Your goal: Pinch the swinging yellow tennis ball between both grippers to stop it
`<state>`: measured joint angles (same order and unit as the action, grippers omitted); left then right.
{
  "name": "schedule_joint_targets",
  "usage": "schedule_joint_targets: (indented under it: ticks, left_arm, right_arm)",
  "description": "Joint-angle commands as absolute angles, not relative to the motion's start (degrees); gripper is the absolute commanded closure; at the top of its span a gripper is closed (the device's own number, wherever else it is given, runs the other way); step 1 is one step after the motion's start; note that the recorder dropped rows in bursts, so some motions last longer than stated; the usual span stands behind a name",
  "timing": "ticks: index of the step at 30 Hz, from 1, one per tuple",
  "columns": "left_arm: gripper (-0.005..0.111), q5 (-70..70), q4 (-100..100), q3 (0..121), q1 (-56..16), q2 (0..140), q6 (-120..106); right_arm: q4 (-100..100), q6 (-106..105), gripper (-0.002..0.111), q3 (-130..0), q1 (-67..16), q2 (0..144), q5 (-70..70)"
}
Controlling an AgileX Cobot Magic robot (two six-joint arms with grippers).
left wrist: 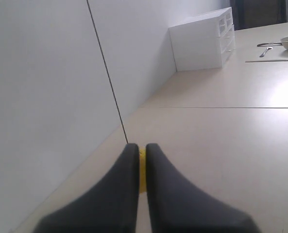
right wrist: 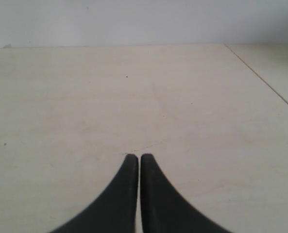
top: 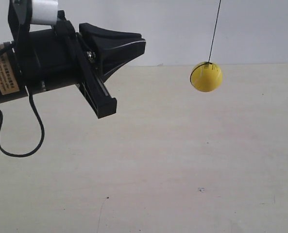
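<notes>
We have the ball [top: 206, 76] hanging free on its string [top: 214, 31] over the table [top: 182, 170], touching nothing. The arm [top: 37, 63] at the exterior view's left aims its claw [top: 142, 43] at it, well apart. The left claw [left wrist: 142, 145] is clenched to a thin slit; yellow shows through it from beyond the tips. The right claw [right wrist: 138, 156] is clenched too, gripping nothing, only table ahead.
</notes>
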<state>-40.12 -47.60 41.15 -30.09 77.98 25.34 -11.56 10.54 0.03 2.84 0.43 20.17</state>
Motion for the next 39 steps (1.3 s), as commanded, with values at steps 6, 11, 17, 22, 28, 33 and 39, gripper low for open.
schedule_joint_targets:
  ticks: [6, 11, 17, 22, 28, 33, 39]
  left_arm:
    - [0.102, -8.8, -44.0, 41.0, -30.2, 59.0, 34.3]
    - [0.102, 1.7, -41.1, 33.3, -25.9, 40.4, 36.8]
    - [0.102, -11.8, -40.9, 15.6, -10.1, 24.5, 45.5]
    - [0.102, -31.7, -42.8, 0.9, 0.7, 13.8, 45.9]
    - [0.102, -29.8, -49.9, 0.0, 5.8, 7.6, 55.2]
    - [0.102, -26.0, -52.6, 0.0, 6.8, 5.0, 58.3]
    - [0.102, -17.1, -52.6, 0.0, 6.8, 4.9, 59.5]
  right_arm:
    - [-11.8, 10.4, 0.108, 0.0, 2.9, 0.0, 19.9]
    - [-11.8, 10.4, 0.108, 0.0, 2.9, 0.0, 19.9]
    - [-11.8, 10.4, 0.108, 0.0, 2.9, 0.0, 19.9]
    - [-11.8, 10.4, 0.108, 0.0, 2.9, 0.0, 19.9]
    - [-11.3, 10.4, 0.108, 0.0, 2.9, 0.0, 19.5]
    - [-10.8, 10.4, 0.108, 0.0, 2.9, 0.0, 19.5]
    - [-10.8, 10.4, 0.108, 0.0, 2.9, 0.0, 19.5]
